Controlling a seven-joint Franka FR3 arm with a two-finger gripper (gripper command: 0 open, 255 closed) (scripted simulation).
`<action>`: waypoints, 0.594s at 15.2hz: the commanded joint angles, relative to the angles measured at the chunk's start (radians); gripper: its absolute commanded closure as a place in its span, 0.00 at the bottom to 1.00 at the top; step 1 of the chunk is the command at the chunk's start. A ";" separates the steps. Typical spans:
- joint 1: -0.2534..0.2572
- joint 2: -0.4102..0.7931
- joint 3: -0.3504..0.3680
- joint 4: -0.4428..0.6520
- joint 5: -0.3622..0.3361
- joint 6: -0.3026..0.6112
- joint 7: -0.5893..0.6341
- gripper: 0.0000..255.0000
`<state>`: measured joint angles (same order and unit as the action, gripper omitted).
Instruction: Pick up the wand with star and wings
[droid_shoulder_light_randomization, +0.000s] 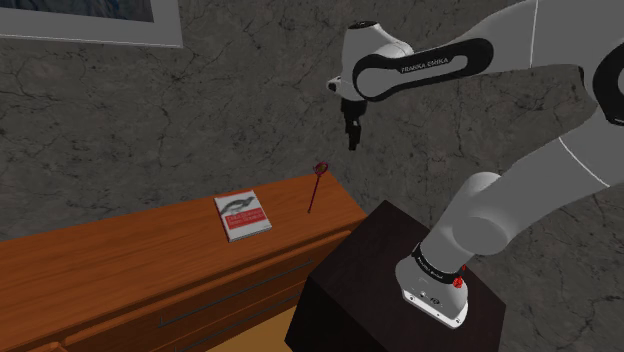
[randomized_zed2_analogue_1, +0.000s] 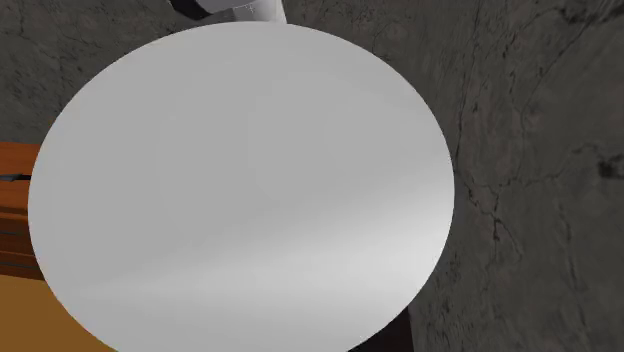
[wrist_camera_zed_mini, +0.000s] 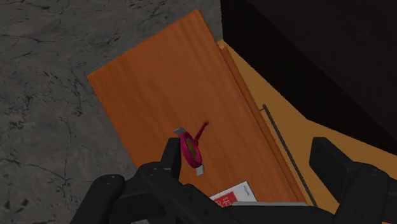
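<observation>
Wooden cabinet top (droid_shoulder_light_randomization: 120, 262) — wand (droid_shoulder_light_randomization: 316, 188) near book (droid_shoulder_light_randomization: 242, 216); gripper (droid_shoulder_light_randomization: 352, 140) aloft, fingers (wrist_camera_zed_mini: 170, 159) apart.

- My arm (droid_shoulder_light_randomization: 487, 215) rises from its base, bends at the elbow, and reaches up toward the shoulder view's left.
- My gripper (droid_shoulder_light_randomization: 351, 140) hangs in the air, pointing down.
- My 2 fingers (wrist_camera_zed_mini: 170, 158) stand well apart, clasping nothing.

Beneath me ran a long wooden cabinet (droid_shoulder_light_randomization: 120, 265), its orange-brown top backed against a grey stone wall (droid_shoulder_light_randomization: 200, 120), with a slim drawer handle (droid_shoulder_light_randomization: 215, 300) along its front. Two things lay on it: a white-and-red book (droid_shoulder_light_randomization: 242, 216), and the thin red wand (droid_shoulder_light_randomization: 316, 186) apart from it, near the top's end.
</observation>
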<state>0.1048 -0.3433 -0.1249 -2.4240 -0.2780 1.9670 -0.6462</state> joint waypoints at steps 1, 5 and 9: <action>0.010 0.082 -0.010 0.019 -0.014 0.062 -0.059 0.00; 0.026 0.231 -0.018 0.054 -0.037 0.171 -0.164 0.00; 0.037 0.380 -0.013 0.101 -0.061 0.269 -0.260 0.00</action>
<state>0.1391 -0.0017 -0.1391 -2.3317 -0.3315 2.2070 -0.8805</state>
